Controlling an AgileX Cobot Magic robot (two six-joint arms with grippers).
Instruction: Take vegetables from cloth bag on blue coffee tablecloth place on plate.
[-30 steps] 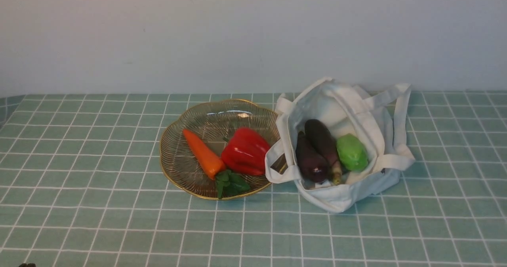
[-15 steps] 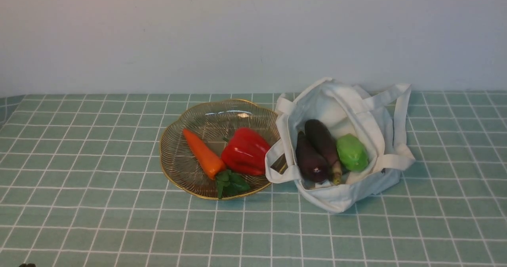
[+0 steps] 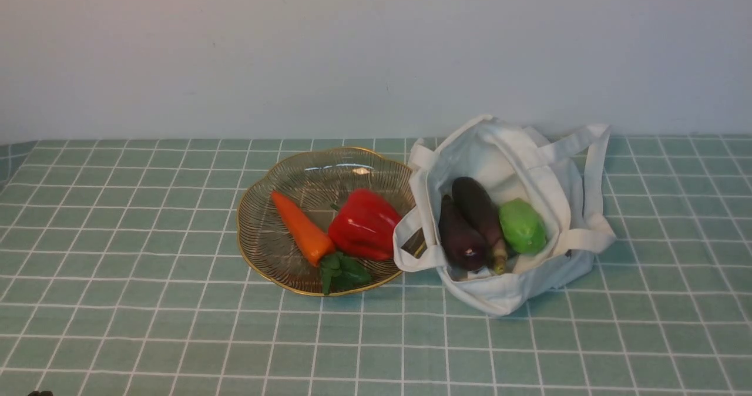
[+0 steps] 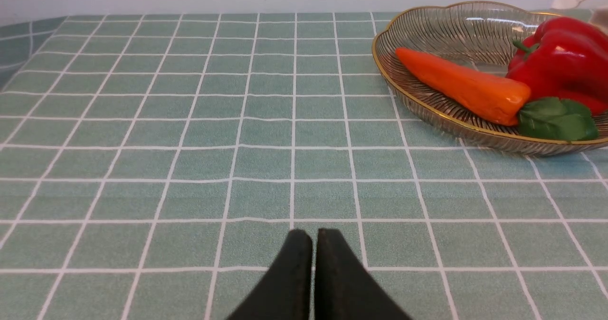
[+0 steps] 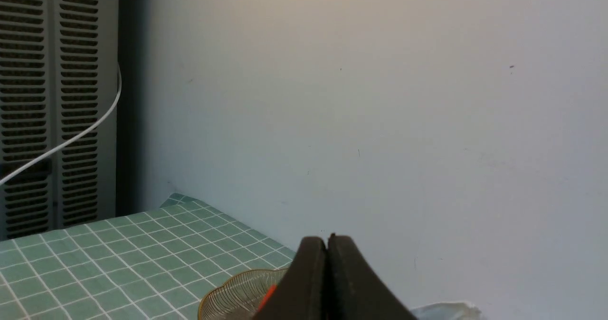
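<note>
- Nothing has shifted since a second ago: vegetables, bag and plate lie where they were.
- Plate (image 3: 258, 249) sits mid-table on the cloth (image 3: 117, 267). It holds the carrot (image 3: 299, 227), leafy top toward the near rim, with a red pepper (image 3: 365, 222) beside it on the right.
- Bag (image 3: 505, 293) lies just right of the plate, mouth open, its left edge reaching the plate's right rim.
- Inside the bag two eggplants (image 3: 459, 237) lie side by side, with the green vegetable (image 3: 521, 225) at their right.
- Left gripper (image 4: 313, 234): fingers pressed together with nothing between them, low over bare cloth, apart from the plate.
- Right gripper (image 5: 327, 241): fingers pressed together and empty, raised and facing the wall (image 5: 380, 97), with the plate's rim and a bit of the bag showing past it.
</note>
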